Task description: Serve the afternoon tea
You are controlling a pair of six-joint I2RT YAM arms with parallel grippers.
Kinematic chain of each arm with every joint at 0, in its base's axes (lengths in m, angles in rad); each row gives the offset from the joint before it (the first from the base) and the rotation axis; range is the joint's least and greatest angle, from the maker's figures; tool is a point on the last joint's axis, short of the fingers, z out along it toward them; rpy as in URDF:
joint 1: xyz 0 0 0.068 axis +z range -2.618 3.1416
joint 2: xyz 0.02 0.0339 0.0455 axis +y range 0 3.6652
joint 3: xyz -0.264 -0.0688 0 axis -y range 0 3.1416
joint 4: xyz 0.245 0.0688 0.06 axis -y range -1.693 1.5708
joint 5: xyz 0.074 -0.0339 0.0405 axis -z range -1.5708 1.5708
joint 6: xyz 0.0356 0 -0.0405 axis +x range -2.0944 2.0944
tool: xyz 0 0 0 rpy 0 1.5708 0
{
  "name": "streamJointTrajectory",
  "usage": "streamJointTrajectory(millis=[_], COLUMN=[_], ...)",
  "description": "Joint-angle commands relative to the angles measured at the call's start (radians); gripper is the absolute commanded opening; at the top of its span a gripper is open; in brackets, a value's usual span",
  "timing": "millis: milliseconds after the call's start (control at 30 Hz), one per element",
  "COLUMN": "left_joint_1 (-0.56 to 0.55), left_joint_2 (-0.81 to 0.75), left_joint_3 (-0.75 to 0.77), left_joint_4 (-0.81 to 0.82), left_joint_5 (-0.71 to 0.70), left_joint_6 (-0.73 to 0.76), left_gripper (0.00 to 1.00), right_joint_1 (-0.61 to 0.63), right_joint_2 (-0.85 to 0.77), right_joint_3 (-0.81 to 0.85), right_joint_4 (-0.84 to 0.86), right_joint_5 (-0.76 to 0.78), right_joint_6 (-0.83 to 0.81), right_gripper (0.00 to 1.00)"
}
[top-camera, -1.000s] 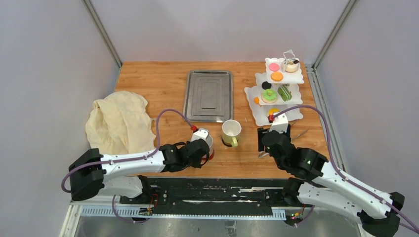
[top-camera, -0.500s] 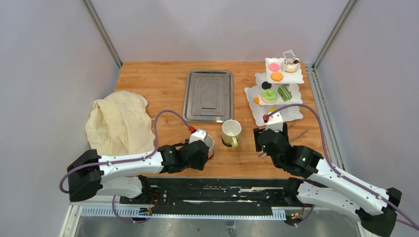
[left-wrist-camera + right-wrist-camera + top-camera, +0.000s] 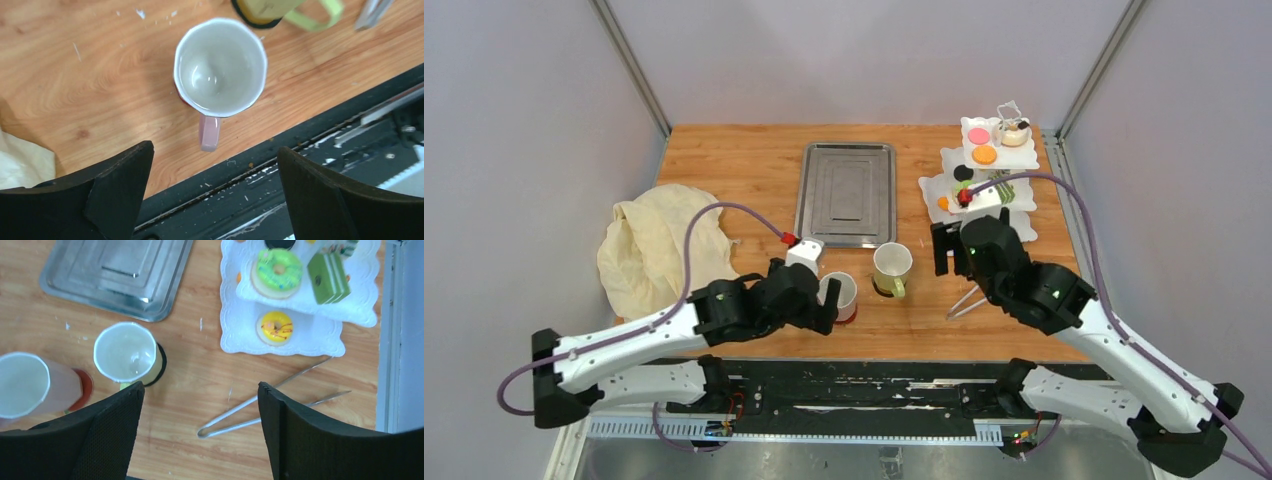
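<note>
At the table's (image 3: 100, 75) near edge, my left gripper (image 3: 214, 160) hangs wide open over the pink mug (image 3: 220, 65) on its red coaster (image 3: 86, 384). Beside it, the yellow mug (image 3: 125, 352) sits on a dark coaster (image 3: 162, 362). My right gripper (image 3: 200, 389) gapes empty above the tongs (image 3: 260, 410), near the tiered stand (image 3: 310, 340).

Overhead; wrists roughly downward; shared mug (image 3: 220, 65)
</note>
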Motion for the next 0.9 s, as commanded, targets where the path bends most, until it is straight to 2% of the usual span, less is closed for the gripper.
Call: streamJointTrajectory(millis=[0,100,167,267,333,567,867], left_joint_1=[-0.007,-0.004,0.045,0.262,0.347,0.509,0.519], left_joint_2=[-0.143,-0.196,-0.188,-0.156,-0.166,-0.109,-0.014], left_joint_3=[0.079,0.116,0.152,0.186,0.174,0.209,0.254], left_joint_4=[-0.115,-0.097,-0.101,-0.085,-0.031,-0.039,-0.014], left_joint_5=[-0.049,-0.161,-0.223,-0.138,-0.103,0.049,0.097], left_joint_6=[0.052,0.085,0.126,0.157,0.170,0.219,0.170], left_gripper=[0.98,0.98,0.98,0.98,0.98,0.98,0.98], right_joint_1=[-0.170,-0.313,-0.388,-0.492,-0.536,-0.546,-0.546], right_joint_2=[0.051,0.104,0.136,0.179,0.200,0.154,0.094], right_joint_3=[0.156,0.262,0.306,0.346,0.357,0.299,0.248], right_joint_4=[-0.062,-0.122,-0.142,-0.150,-0.157,-0.178,-0.231], right_joint_5=[-0.236,-0.417,-0.499,-0.598,-0.625,-0.481,-0.346], right_joint_6=[-0.075,-0.070,-0.066,-0.040,-0.014,0.032,0.034], right_gripper=[0.82,0.83,0.84,0.84,0.83,0.84,0.85])
